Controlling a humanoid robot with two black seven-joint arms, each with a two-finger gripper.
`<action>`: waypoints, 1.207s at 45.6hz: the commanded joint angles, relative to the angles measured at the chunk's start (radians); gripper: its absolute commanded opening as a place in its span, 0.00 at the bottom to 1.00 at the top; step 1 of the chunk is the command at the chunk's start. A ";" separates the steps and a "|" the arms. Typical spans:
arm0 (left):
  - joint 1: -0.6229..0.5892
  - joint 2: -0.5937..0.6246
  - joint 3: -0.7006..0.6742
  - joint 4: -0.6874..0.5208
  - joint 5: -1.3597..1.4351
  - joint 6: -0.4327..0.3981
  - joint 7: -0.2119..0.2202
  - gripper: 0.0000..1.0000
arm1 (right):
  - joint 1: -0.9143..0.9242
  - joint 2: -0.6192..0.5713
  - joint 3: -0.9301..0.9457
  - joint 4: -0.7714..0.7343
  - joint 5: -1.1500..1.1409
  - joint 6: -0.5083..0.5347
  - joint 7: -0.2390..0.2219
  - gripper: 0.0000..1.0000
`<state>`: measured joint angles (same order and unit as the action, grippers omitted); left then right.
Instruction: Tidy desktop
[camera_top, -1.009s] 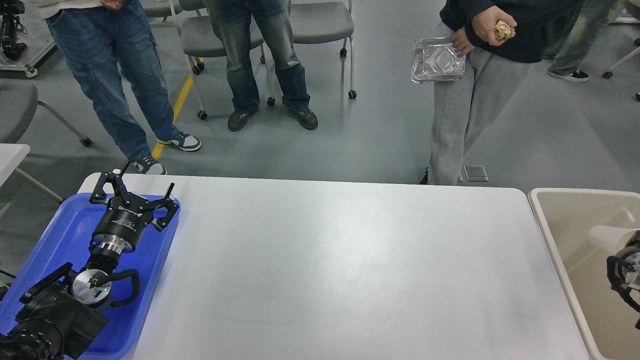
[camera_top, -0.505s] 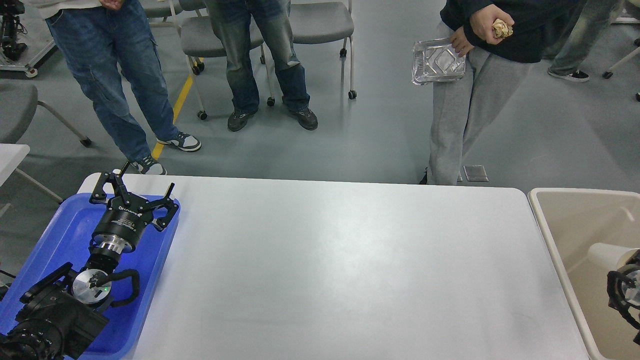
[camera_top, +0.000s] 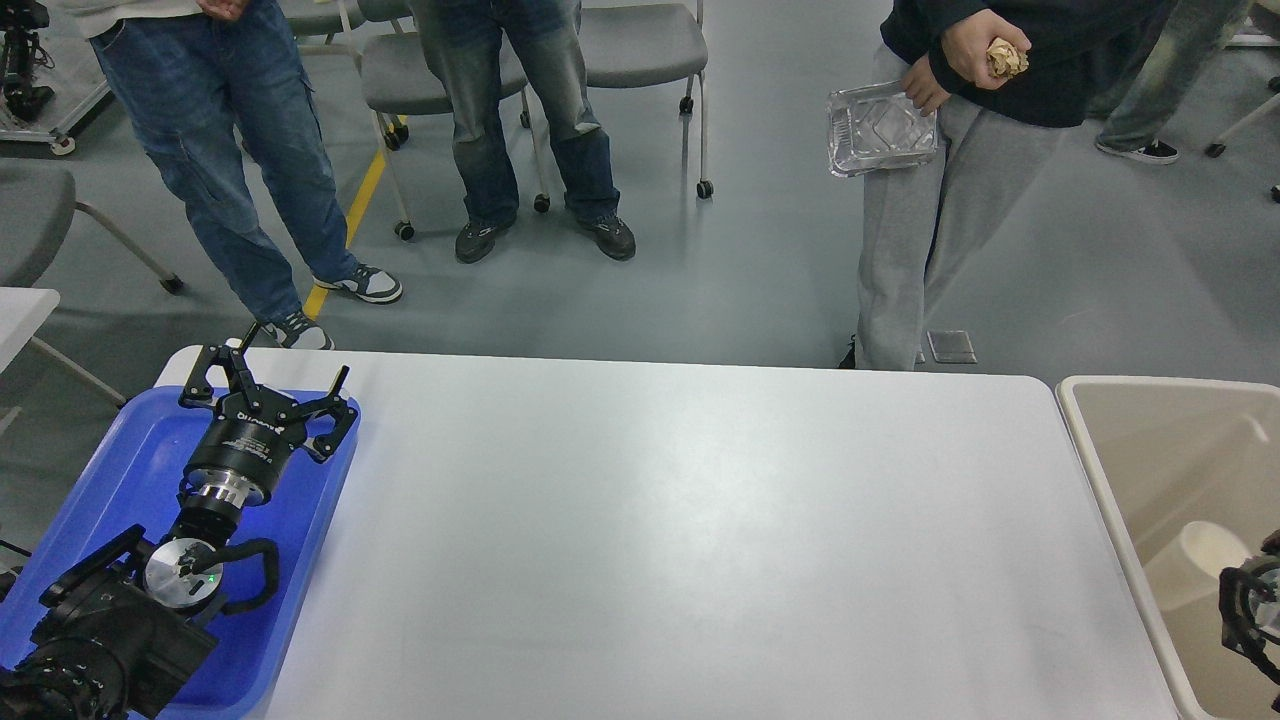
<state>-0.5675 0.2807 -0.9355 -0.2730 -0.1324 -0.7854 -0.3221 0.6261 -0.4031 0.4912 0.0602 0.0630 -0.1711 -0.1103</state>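
The white desktop (camera_top: 680, 520) fills the middle of the head view and bears no loose item. My left gripper (camera_top: 283, 372) is open and empty, hovering over the far end of the blue tray (camera_top: 120, 470) at the left. Only a dark part of my right arm (camera_top: 1252, 620) shows at the right edge, over the beige bin (camera_top: 1092, 470); its fingers cannot be told apart. A white paper cup (camera_top: 1203, 558) lies in the bin right beside that dark part; whether it is held cannot be told.
Several people stand beyond the far edge. The one at the right holds a clear plastic tray (camera_top: 880, 128) and a crumpled paper ball (camera_top: 1006, 57). Grey chairs (camera_top: 630, 45) stand behind them. Another white table's corner (camera_top: 22, 310) shows at the left.
The white cup and my right arm's end have moved toward the near side of the bin. The person's clear plastic tray shifted slightly. My left arm has not moved.
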 joint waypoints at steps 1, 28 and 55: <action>0.000 0.000 0.000 0.000 -0.001 0.000 0.000 1.00 | -0.005 -0.005 0.001 0.000 0.000 -0.002 0.001 0.96; 0.000 0.000 0.001 0.000 -0.001 0.000 0.000 1.00 | 0.141 -0.126 0.068 0.259 0.000 0.009 0.009 1.00; 0.001 0.000 0.001 0.000 -0.001 0.000 0.000 1.00 | 0.093 -0.166 0.524 0.740 0.000 0.232 0.027 1.00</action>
<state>-0.5675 0.2807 -0.9344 -0.2731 -0.1335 -0.7854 -0.3222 0.7485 -0.5686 0.8876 0.6325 0.0615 -0.0587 -0.0911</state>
